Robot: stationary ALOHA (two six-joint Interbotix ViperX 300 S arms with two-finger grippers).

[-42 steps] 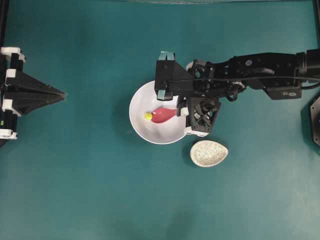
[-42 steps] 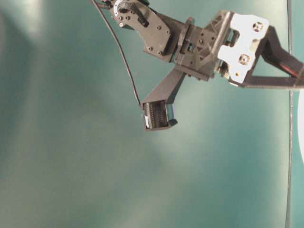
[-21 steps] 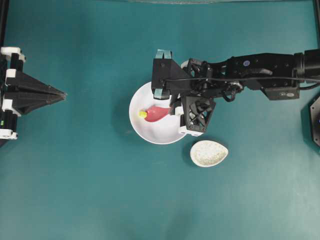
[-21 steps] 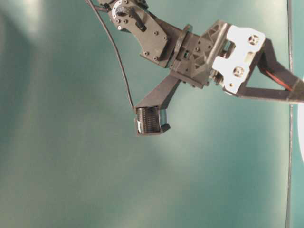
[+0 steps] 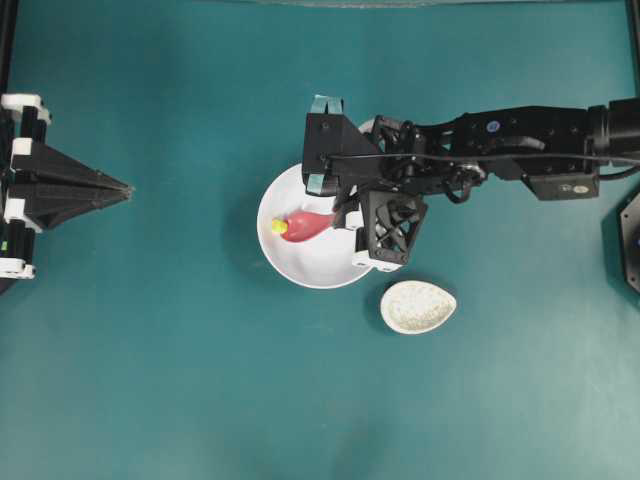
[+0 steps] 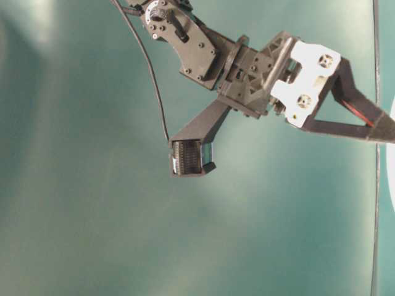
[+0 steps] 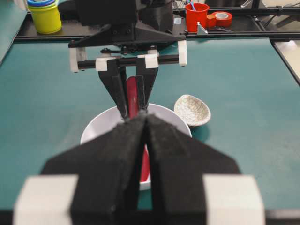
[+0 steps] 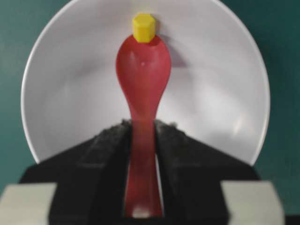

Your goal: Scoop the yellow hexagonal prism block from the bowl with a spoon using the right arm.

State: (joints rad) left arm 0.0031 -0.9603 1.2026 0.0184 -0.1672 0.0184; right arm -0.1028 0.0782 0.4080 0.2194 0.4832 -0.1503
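Observation:
The white bowl [image 5: 312, 264] sits mid-table. My right gripper [image 5: 345, 216] reaches over its right rim and is shut on the handle of the pink-red spoon [image 5: 306, 225]. In the right wrist view the right gripper [image 8: 142, 124] clamps the spoon [image 8: 143, 70] on both sides, with the scoop pointing away over the bowl [image 8: 70, 93]. The yellow hexagonal prism block [image 8: 143, 26] lies at the very tip of the scoop, touching it. From overhead the block [image 5: 279, 227] is near the bowl's left wall. My left gripper [image 5: 125, 188] rests shut and empty at the far left.
A speckled off-white spoon rest [image 5: 417, 306] lies just right of and below the bowl. Beyond the table's far edge in the left wrist view stand stacked cups [image 7: 44, 16], a red cup [image 7: 197, 14] and a tape roll [image 7: 222, 18].
The right gripper has slid the spoon leftward across the bowl, and the yellow block has moved left with the scoop's tip towards the bowl's wall. The left arm has not moved.

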